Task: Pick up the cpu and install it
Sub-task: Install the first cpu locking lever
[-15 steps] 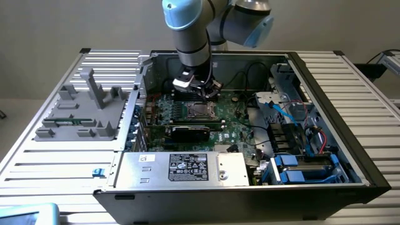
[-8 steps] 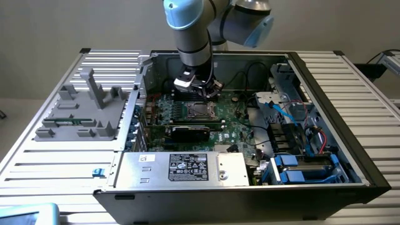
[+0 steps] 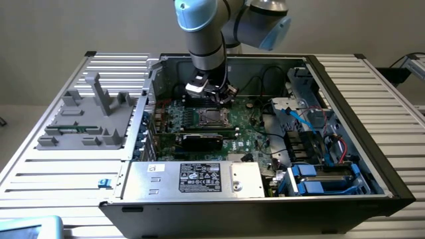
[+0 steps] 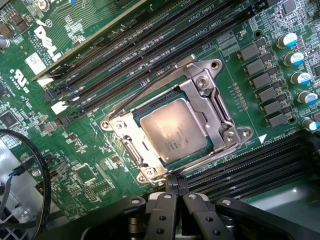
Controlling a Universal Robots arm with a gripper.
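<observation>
Ribbed silver metal bench [image 3: 378,89], grey wall behind, open black computer case [image 3: 199,214] lying on it, grey plastic fixture [image 3: 86,119] at the exterior view's left, square silver-topped cpu [image 4: 172,130] lying in the metal-framed socket [image 4: 210,95] on the green motherboard [image 4: 100,170], jaws pinched together, empty, near the socket's edge.

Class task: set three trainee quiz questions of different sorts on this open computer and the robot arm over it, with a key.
1. True or false: the cpu lies in the socket on the green board.
2. Choose one. The gripper is: A, shut on the cpu; B, shut and holding nothing; C, open around a memory stick.
3. Short answer: in the exterior view, on which side of the computer case does the grey plastic holder stand?

Key: 1 true. 2 B. 3 the exterior view's left.
</observation>
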